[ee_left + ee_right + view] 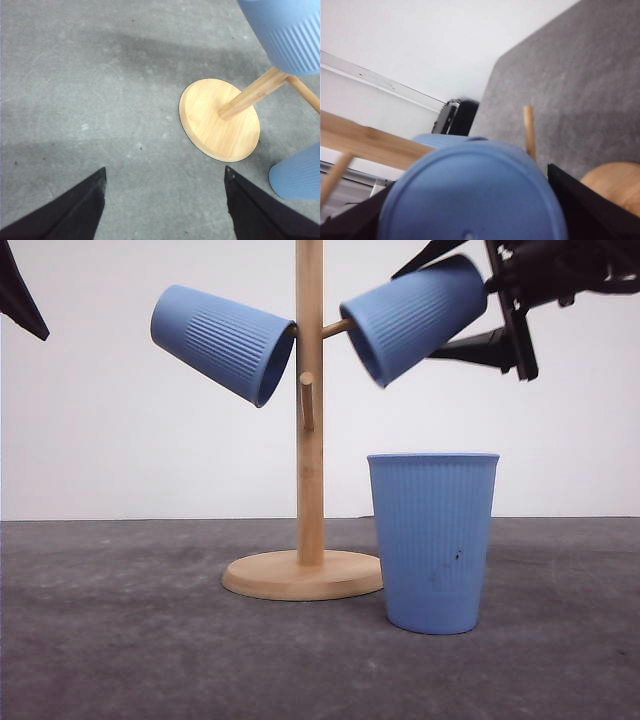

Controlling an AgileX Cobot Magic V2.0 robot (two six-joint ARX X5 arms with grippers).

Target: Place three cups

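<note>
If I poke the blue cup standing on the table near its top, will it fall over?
Probably fairly easily. The standing cup is tall, with a base narrower than its rim, so a high push may tip it. It looks empty and thin-walled, likely light. The ribbed sides should help grip.

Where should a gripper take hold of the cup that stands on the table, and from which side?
Grip the standing cup across its ribbed wall near the open rim, coming from the right: it stands upright and the wooden rack crowds its left side.

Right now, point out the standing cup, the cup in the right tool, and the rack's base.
Standing cup (432,540), front view, ribbed side wall.
Held cup (418,315), front view, ribbed side.
Rack base (215,122), left wrist view, top face.
</note>
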